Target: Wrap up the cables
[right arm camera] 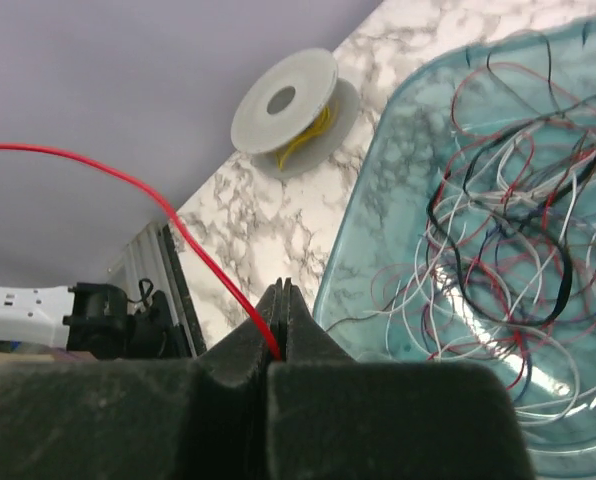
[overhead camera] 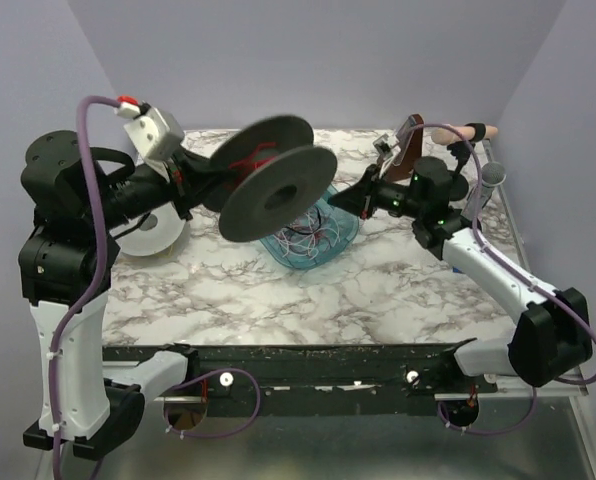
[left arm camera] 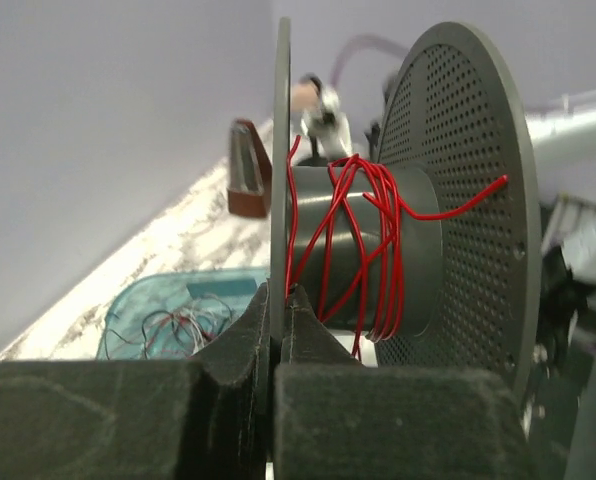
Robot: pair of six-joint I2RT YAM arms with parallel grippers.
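My left gripper (overhead camera: 200, 182) (left arm camera: 281, 300) is shut on one flange of a dark grey spool (overhead camera: 278, 185) (left arm camera: 458, 180) and holds it in the air above the table. A red wire (left arm camera: 363, 250) is wound in several loose turns on its core. My right gripper (overhead camera: 340, 201) (right arm camera: 281, 297) is shut on a strand of that red wire (right arm camera: 178, 222), which runs up and to the left. The cables (overhead camera: 313, 232) (right arm camera: 508, 230), thin red, black and white loops, lie tangled in a teal tray (overhead camera: 278, 250) (right arm camera: 350, 260) below the spool.
A white spool (overhead camera: 153, 232) (right arm camera: 288, 105) with yellow wire lies on the marble table (overhead camera: 378, 290) at the left. A brown stand (overhead camera: 410, 148) (left arm camera: 246, 172) is at the back right. A black rail (overhead camera: 308, 362) runs along the near edge.
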